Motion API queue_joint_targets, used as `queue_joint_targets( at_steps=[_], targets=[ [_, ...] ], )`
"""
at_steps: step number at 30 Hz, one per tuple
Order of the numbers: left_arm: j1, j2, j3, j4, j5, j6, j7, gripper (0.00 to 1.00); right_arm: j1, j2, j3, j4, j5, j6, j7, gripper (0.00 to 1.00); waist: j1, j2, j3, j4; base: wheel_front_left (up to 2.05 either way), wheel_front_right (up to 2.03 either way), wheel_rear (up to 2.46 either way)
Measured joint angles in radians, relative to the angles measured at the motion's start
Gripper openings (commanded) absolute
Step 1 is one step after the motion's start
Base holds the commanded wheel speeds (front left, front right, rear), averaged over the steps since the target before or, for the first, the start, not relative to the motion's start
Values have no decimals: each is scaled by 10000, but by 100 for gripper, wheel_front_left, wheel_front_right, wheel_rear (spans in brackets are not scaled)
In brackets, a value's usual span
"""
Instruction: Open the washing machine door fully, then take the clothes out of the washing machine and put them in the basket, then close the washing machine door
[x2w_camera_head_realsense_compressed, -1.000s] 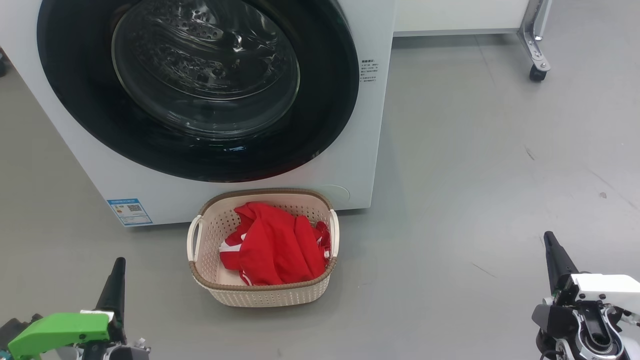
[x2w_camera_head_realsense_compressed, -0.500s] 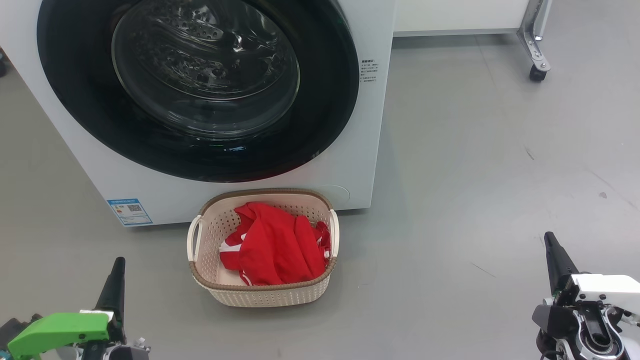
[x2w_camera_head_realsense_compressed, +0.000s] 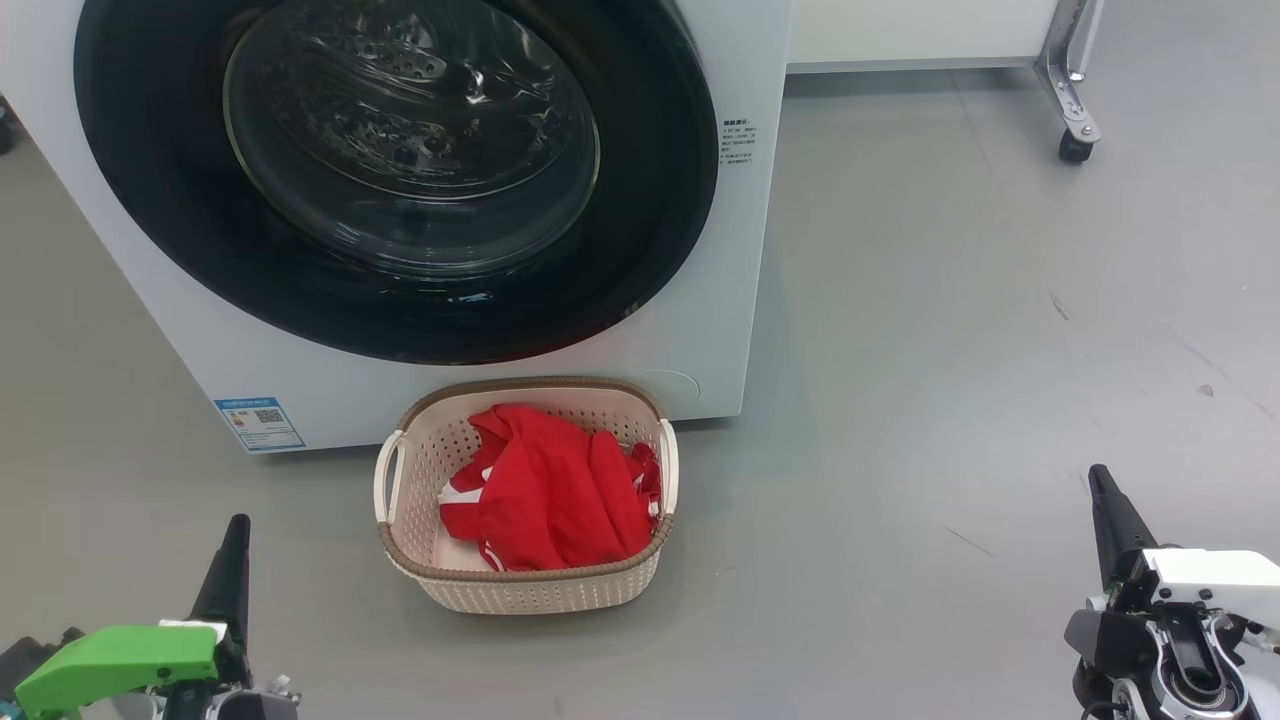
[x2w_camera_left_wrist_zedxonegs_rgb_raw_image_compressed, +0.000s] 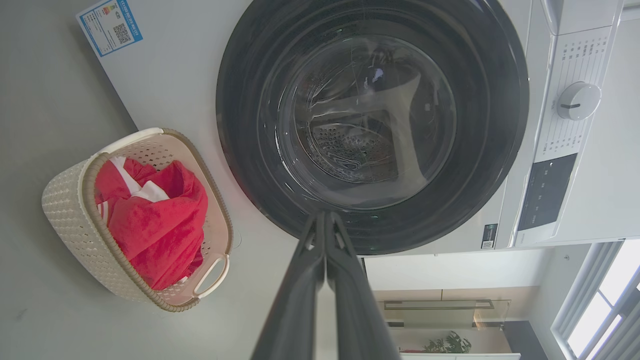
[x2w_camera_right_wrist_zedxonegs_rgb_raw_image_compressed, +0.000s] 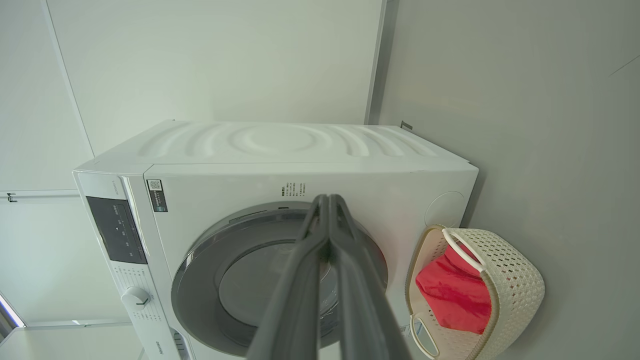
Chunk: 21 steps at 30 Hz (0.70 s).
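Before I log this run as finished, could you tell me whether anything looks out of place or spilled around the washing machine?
Nothing stands out. The washing machine door sits shut, and the clothes lie inside the upright basket, with none trailing over its rim.

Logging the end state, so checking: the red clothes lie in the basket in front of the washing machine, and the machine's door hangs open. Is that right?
Not quite. The washing machine door is shut, flush against the front of the washing machine, as the head view shows. The rest holds: the red clothes lie in the basket in front of the machine.
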Motion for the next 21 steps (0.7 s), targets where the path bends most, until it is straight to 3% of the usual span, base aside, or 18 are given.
queue_joint_targets(
  at_steps=[21],
  targets=[
    [-2,-6,13,10,0,0,2,0,-2,2,-27,21,0,52,0,0,0,0,-1,0,0,0,0]
  ],
)
